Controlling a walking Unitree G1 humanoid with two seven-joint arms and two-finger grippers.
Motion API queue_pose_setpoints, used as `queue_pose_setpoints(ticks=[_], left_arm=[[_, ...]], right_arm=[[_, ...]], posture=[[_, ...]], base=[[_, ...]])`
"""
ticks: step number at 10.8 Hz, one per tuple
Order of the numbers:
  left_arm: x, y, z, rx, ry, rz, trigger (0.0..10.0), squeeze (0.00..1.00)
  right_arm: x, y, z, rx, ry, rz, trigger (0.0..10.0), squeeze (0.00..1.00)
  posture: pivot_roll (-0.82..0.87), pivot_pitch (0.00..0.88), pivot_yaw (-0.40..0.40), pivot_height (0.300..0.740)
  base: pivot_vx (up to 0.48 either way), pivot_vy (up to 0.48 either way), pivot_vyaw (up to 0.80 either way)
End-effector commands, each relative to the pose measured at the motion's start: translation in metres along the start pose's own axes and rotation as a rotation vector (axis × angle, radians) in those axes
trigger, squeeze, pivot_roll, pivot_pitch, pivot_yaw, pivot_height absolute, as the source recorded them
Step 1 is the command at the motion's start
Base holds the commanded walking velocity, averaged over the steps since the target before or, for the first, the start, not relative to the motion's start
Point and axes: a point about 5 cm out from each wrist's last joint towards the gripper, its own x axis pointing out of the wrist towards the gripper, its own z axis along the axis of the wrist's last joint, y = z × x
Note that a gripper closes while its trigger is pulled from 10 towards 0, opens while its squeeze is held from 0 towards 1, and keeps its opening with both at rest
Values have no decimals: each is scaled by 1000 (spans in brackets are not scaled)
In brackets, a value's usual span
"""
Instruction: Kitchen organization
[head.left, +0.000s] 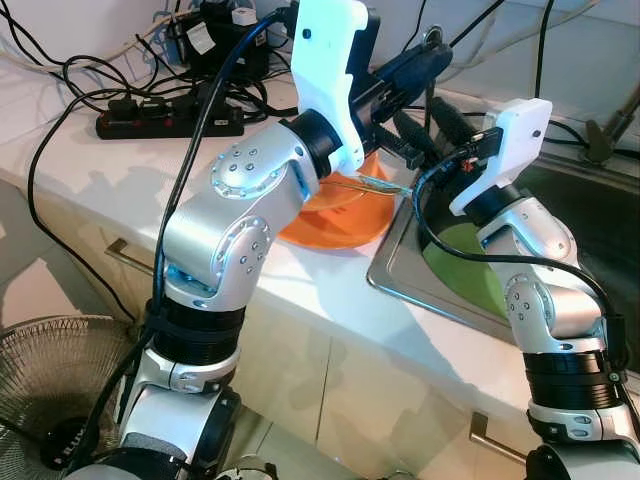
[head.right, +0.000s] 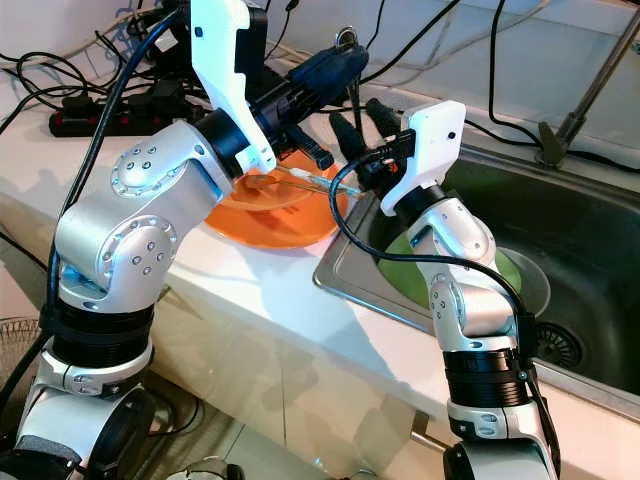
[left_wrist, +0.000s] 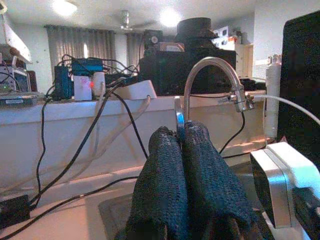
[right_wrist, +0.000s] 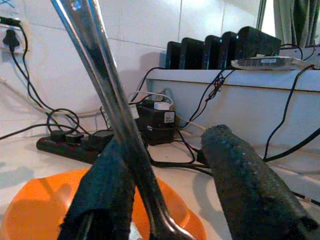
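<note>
While left gripper (head.right: 335, 65) pinches spoon (head.right: 352, 75), right gripper (head.right: 362, 125) splayed beside.

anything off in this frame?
Yes: a black power strip and tangled cables lie on the countertop next to the sink. The orange plate lies near the sink's edge.

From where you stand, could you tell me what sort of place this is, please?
Most likely a home kitchen: a steel sink set into a white counter, a curved faucet, and an orange plate beside the sink.
</note>
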Motion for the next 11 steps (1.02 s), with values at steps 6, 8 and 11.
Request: queue_pose_setpoints(ticks=[6,8,11], left_arm=[[4,-1,7,15,-26,-6,10000,0],[4,0,5,25,-21,11,10000,0],[4,4,4,34,-18,32,10000,1000]], right_arm=[[1,-5,7,-2,-24,-16,0,0],[2,-5,7,1,-25,-15,0,0],[2,-4,6,5,-25,-13,0,0]], posture=[[95,26,-10,740],[94,25,-11,740],[96,27,-13,740]], base=[[0,0,0],[0,0,0],[0,0,0]])
